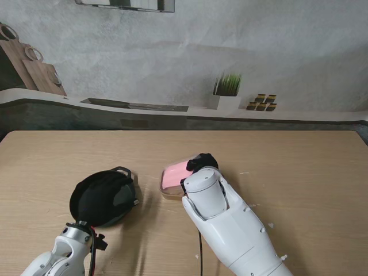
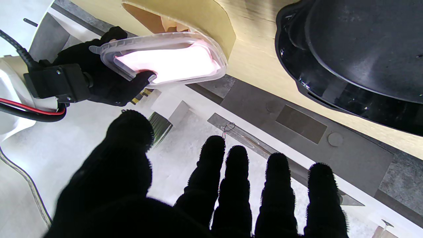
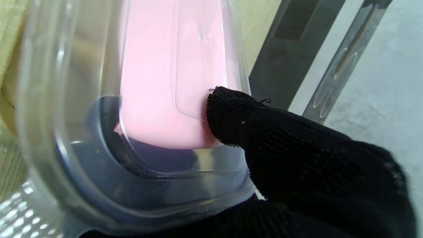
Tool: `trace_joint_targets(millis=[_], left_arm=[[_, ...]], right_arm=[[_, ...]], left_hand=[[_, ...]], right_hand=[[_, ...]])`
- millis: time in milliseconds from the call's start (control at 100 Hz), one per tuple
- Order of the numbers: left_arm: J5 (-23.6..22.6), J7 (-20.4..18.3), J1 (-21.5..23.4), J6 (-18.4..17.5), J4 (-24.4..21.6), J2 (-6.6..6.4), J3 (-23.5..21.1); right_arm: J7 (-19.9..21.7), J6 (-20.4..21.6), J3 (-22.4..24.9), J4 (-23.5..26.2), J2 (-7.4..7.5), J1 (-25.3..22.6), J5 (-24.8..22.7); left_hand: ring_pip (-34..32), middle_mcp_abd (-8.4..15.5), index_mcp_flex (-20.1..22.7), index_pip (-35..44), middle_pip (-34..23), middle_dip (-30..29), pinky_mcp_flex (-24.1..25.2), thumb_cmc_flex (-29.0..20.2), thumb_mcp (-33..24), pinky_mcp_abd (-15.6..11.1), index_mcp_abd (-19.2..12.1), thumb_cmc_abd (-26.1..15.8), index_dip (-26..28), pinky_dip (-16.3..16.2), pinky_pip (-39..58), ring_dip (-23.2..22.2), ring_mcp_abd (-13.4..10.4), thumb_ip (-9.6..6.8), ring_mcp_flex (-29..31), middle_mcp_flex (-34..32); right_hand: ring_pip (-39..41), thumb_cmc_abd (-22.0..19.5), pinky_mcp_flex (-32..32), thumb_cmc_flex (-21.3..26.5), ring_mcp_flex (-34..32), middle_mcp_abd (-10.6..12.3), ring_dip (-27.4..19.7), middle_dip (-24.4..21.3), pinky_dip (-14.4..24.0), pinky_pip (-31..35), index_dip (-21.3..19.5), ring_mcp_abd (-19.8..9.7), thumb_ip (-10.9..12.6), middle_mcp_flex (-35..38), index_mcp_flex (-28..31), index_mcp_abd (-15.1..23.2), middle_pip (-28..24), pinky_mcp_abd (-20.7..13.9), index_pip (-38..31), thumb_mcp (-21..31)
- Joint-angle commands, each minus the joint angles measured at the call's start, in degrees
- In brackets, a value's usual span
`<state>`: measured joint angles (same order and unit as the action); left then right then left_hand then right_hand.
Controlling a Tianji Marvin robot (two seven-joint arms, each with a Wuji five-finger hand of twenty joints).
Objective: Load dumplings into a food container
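The food container point(image 1: 174, 176) is pink with a clear plastic rim. It is held tilted above the middle of the table. My right hand point(image 1: 201, 161) is shut on its far end. In the right wrist view, the thumb point(image 3: 231, 122) presses on the pink face of the container point(image 3: 158, 82). The left wrist view shows the container point(image 2: 168, 61) held by the right hand point(image 2: 96, 76). My left hand point(image 1: 98, 198) hovers open over a black pan point(image 1: 129, 194), its fingers point(image 2: 231, 185) spread and holding nothing. I cannot make out any dumplings.
The black pan point(image 2: 357, 49) lies left of the container, a small gap between them. White crumbs point(image 1: 270, 225) dot the table to the right of my right arm. A ledge with a potted plant point(image 1: 227, 92) runs behind the table's far edge.
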<state>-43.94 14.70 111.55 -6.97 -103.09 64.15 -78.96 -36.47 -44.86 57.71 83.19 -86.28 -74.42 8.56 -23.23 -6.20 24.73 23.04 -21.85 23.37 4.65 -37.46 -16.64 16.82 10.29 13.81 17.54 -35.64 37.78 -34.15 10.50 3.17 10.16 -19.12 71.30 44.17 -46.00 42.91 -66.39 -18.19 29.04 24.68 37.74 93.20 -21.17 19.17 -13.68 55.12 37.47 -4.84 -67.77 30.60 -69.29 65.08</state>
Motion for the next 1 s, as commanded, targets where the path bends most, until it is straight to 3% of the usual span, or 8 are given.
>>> trace_joint_targets(millis=[0, 180, 470, 530, 580, 650, 850, 990], left_arm=[[0.11, -0.75, 0.17, 0.19, -0.29, 0.21, 0.0], [0.1, -0.85, 0.16, 0.21, -0.29, 0.19, 0.0], [0.09, -0.93, 0.13, 0.22, -0.28, 0.18, -0.03], [0.1, -0.97, 0.11, 0.22, -0.29, 0.17, -0.02], [0.08, -0.97, 0.11, 0.22, -0.3, 0.18, -0.03], [0.01, -0.92, 0.11, 0.2, -0.3, 0.17, -0.06], [-0.12, -1.15, 0.1, 0.19, -0.35, 0.12, -0.06], [-0.3, -1.14, 0.04, 0.17, -0.3, 0.09, -0.09]], right_arm=[[1.22, -0.57, -0.34, -0.26, -0.23, -0.27, -0.63], [2.52, -2.33, -0.82, -0.59, -0.08, -0.23, -3.44], [5.78, -3.55, -2.33, -0.94, 1.37, -0.01, -9.32], [6.71, -4.02, -2.79, -0.92, 1.76, 0.05, -10.8], [6.83, -4.32, -2.91, -0.95, 1.78, 0.08, -11.29], [7.21, -4.79, -2.82, -0.62, 1.81, -0.03, -11.23], [8.3, -5.76, -3.47, -0.36, 2.17, -0.14, -13.09], [7.67, -5.63, -4.01, -0.85, 2.25, -0.17, -15.28]], left_hand=[[0.05, -1.14, -0.7, -0.99, -0.19, -0.33, 0.6, -0.19, -1.01, 0.63, 0.69, -0.59, -0.85, -0.94, -0.94, 0.47, 0.05, -1.73, -1.5, 1.51], [0.09, -1.11, -0.68, -1.04, -0.18, -0.34, 0.57, -0.09, -1.05, 0.6, 0.67, -0.57, -0.87, -0.95, -0.98, 0.49, 0.02, -1.71, -1.53, 1.51], [0.08, -1.21, -0.61, -1.06, -0.16, -0.35, 0.56, -0.18, -1.29, 0.56, 0.79, -0.19, -0.87, -1.05, -0.89, 0.48, 0.02, -1.74, -1.49, 1.53], [0.07, -1.12, -0.62, -1.08, -0.16, -0.35, 0.54, -0.11, -1.31, 0.56, 0.67, -0.24, -0.87, -1.1, -0.81, 0.48, -0.03, -1.73, -1.46, 1.55], [0.07, -1.2, -0.55, -1.07, -0.18, -0.34, 0.51, -0.18, -1.4, 0.51, 0.83, -0.16, -0.87, -1.19, -0.7, 0.47, 0.04, -1.75, -1.47, 1.53], [0.05, -1.19, -0.61, -1.11, -0.19, -0.34, 0.49, -0.17, -1.45, 0.52, 0.89, -0.05, -0.89, -1.32, -0.51, 0.47, 0.02, -1.74, -1.44, 1.5], [0.06, -1.14, -0.21, -1.15, -0.16, -0.37, 0.53, -0.17, -1.8, 0.58, 1.04, 0.2, -0.94, -1.55, -0.19, 0.47, 0.07, -1.77, -1.45, 1.5], [0.06, -1.21, -0.03, -1.26, -0.15, -0.38, 0.54, -0.25, -2.06, 0.52, 1.02, 0.45, -1.01, -1.69, 0.03, 0.48, 0.03, -1.79, -1.43, 1.45]], right_hand=[[4.76, -3.33, 1.57, 4.21, -0.86, -0.34, 1.18, -0.49, 2.4, 5.98, 0.65, 4.94, -0.7, -1.01, -1.57, 5.32, -3.12, -6.76, -2.77, 1.99], [5.33, -3.58, 4.09, 3.94, 1.59, 0.17, 1.2, -1.05, 2.52, 6.11, 2.97, 5.43, -0.6, -3.3, -4.76, 4.4, -3.8, -7.44, -1.95, 0.94], [4.53, -5.12, 16.48, 0.59, 15.59, 4.34, 6.34, -0.44, 4.47, -0.15, 3.7, 1.81, -0.31, -16.73, -14.81, 4.09, -3.45, -12.86, 1.55, -1.63], [3.79, -6.33, 19.55, -1.44, 20.45, 6.09, 8.2, 0.01, 5.96, -1.56, -3.05, -0.08, 0.27, -21.03, -17.83, 3.69, -1.72, -15.66, 5.45, -1.36], [2.46, -7.37, 22.6, -3.11, 25.63, 7.08, 8.51, 0.36, 6.5, -2.41, -3.68, -1.52, 1.56, -24.22, -20.13, 3.78, -0.72, -17.58, 6.57, -1.05], [-2.45, -9.89, 27.97, -5.26, 33.83, 9.15, 8.3, 3.53, 9.56, -3.85, -2.82, -3.39, 6.76, -30.97, -25.32, 4.16, 1.79, -22.86, 7.39, -1.6], [-9.92, -11.29, 39.96, -6.45, 49.38, 13.36, 5.88, 2.69, 15.17, -6.69, 0.08, -9.41, 6.89, -46.47, -32.39, 3.72, 4.38, -33.36, 9.27, -3.59], [-12.45, -11.99, 46.76, -7.88, 57.75, 14.86, 3.94, -3.05, 13.51, -9.94, 4.22, -13.5, 6.72, -45.84, -32.57, 3.97, 17.41, -37.41, 15.83, -4.5]])
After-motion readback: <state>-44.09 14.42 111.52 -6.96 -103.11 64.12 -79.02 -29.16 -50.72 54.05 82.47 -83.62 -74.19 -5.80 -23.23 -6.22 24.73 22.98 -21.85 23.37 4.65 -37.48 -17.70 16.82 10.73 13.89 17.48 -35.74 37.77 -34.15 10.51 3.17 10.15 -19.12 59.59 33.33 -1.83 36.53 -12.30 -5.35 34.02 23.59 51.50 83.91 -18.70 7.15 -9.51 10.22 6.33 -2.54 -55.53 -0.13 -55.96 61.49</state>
